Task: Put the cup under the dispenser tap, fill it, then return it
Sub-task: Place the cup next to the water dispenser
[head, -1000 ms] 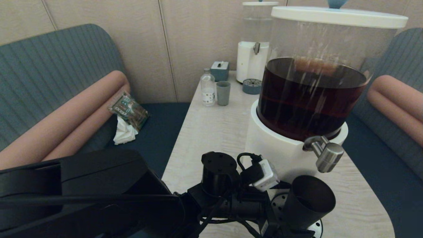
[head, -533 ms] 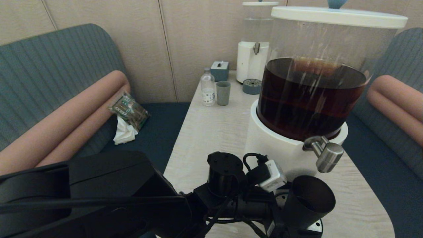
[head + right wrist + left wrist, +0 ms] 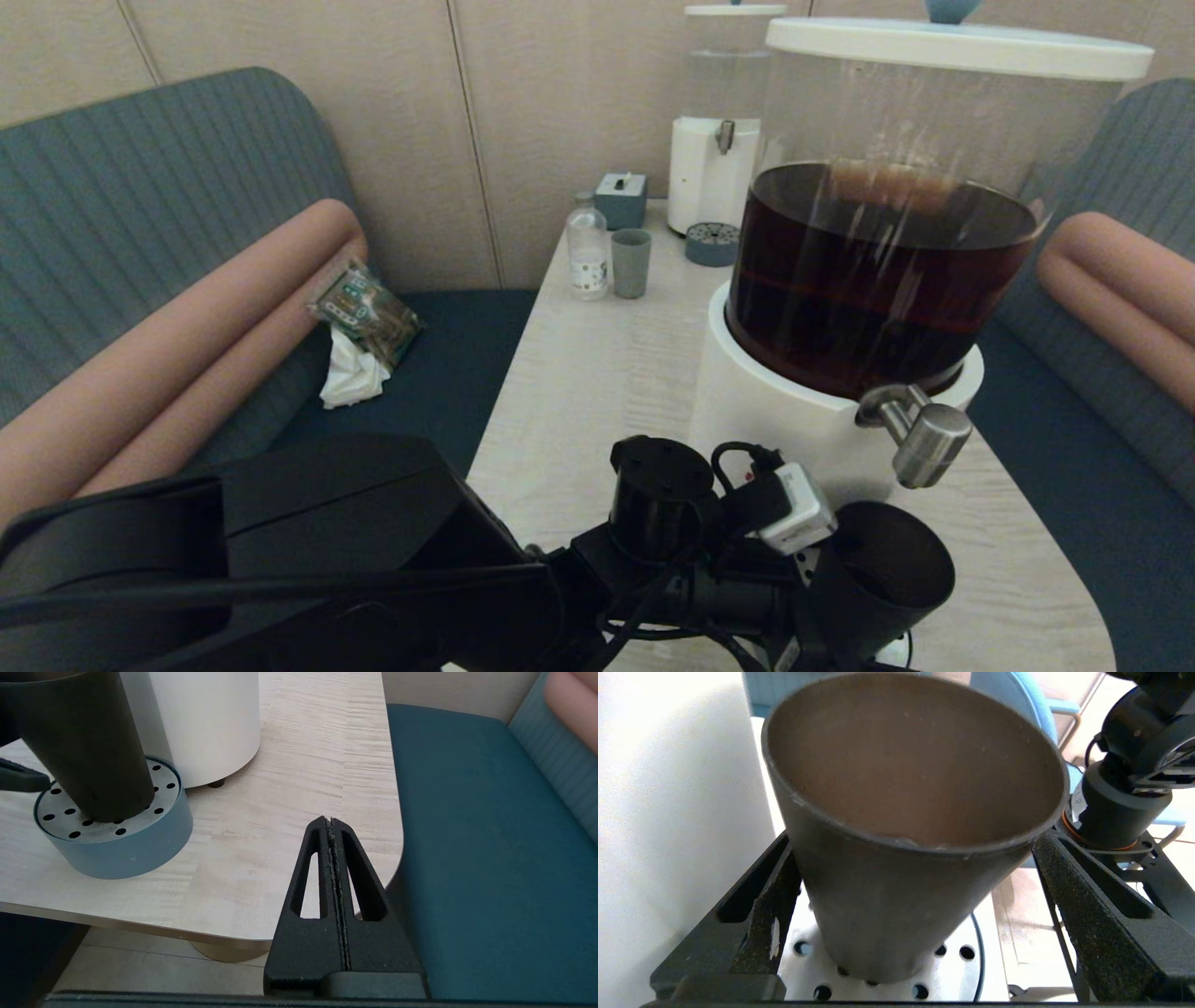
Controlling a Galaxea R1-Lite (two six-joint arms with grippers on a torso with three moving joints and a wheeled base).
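The matte black cup (image 3: 882,579) stands upright with its base on a round perforated drip tray (image 3: 117,854), just below and a little nearer than the brushed-steel dispenser tap (image 3: 920,439). The cup's inside (image 3: 915,760) looks empty. My left gripper (image 3: 915,858) is shut on the cup, one finger (image 3: 775,882) against each side of its wall. The tap juts from the white base of the big dispenser (image 3: 878,271), which holds dark brown liquid. By the table's near right corner my right gripper (image 3: 331,821) hangs shut and empty.
At the table's far end stand a grey-green tumbler (image 3: 630,263), a small clear bottle (image 3: 587,250), a small grey box (image 3: 621,199) and a clear-liquid dispenser (image 3: 719,121) with its own drip tray (image 3: 711,244). Blue benches flank the table (image 3: 607,373).
My left arm has shifted to the right, carrying the cup slightly right and lower in the head view. The tap and dispenser have not moved.
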